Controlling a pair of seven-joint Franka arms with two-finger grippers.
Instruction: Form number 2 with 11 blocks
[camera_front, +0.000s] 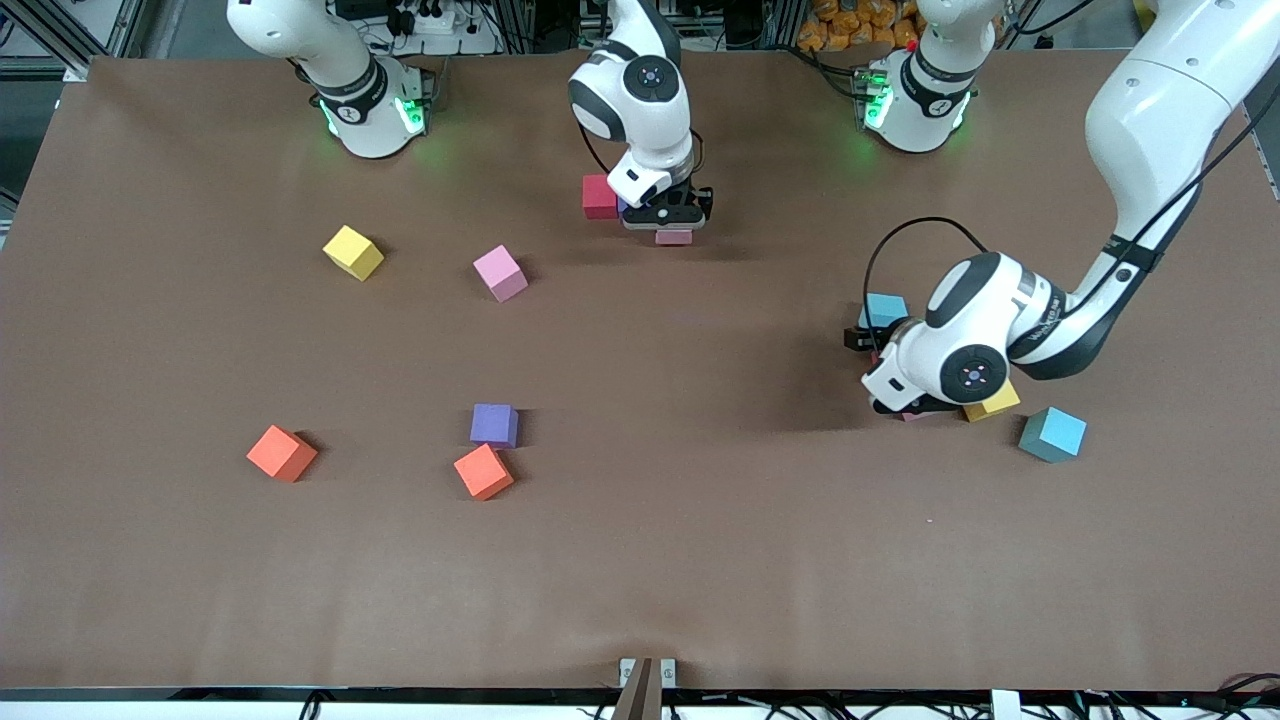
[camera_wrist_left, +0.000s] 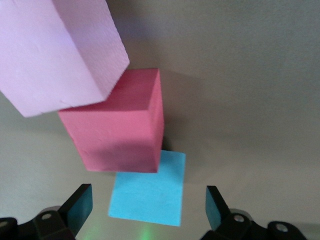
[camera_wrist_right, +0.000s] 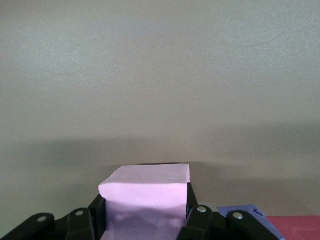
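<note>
My right gripper (camera_front: 672, 222) (camera_wrist_right: 145, 216) is shut on a pink block (camera_front: 673, 237) (camera_wrist_right: 146, 197), held low beside a purple block (camera_wrist_right: 239, 216) and a red block (camera_front: 599, 196) (camera_wrist_right: 295, 227). These lie near the robots' bases. My left gripper (camera_front: 882, 362) (camera_wrist_left: 147, 207) hangs open over a cluster toward the left arm's end. Below and between its fingers (camera_wrist_left: 80, 205) lies a light blue block (camera_front: 886, 309) (camera_wrist_left: 149, 192). A red block (camera_wrist_left: 117, 127) and a pink block (camera_wrist_left: 55, 50) lie next to it. A yellow block (camera_front: 993, 402) shows under the left arm.
Loose blocks lie about the brown table (camera_front: 700, 560): yellow (camera_front: 352, 251), pink (camera_front: 500, 272), purple (camera_front: 494, 425), two orange (camera_front: 483, 471) (camera_front: 281, 453), and a light blue one (camera_front: 1052, 434) nearer the front camera than the yellow block.
</note>
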